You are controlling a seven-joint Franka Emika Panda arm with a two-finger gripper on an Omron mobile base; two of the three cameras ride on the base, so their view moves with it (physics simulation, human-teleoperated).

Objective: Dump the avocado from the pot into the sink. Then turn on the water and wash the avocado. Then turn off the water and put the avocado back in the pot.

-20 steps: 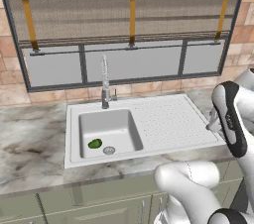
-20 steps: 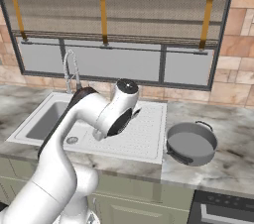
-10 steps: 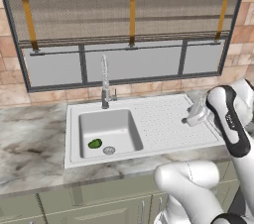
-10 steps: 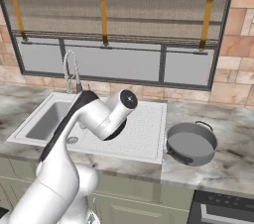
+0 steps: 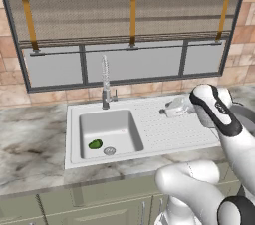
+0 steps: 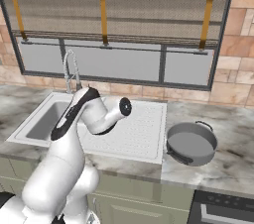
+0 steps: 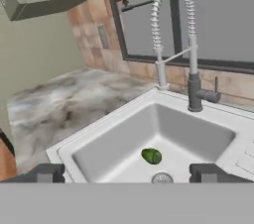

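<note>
Gripper [image 5: 167, 111]: your jaws stand wide apart with nothing between them, held above the ridged drainboard [image 5: 174, 127] and pointing toward the basin; in the hand view its two dark fingertips [image 7: 43, 173] sit far apart at the bottom edge.

Avocado [image 5: 95, 144]: you will find it on the floor of the sink [image 5: 79, 155], a dark green glossy lump just beside the round metal drain [image 5: 109, 151], well apart from your hand.

Pot [image 6: 190, 142]: grey, round, upright on the marble counter [image 6: 233, 158], just right of the drainboard.

Faucet [image 5: 105, 85]: spring-neck, standing at the back rim of the sink; its side lever [image 7: 211, 96] is visible to you from the hand camera.
</note>
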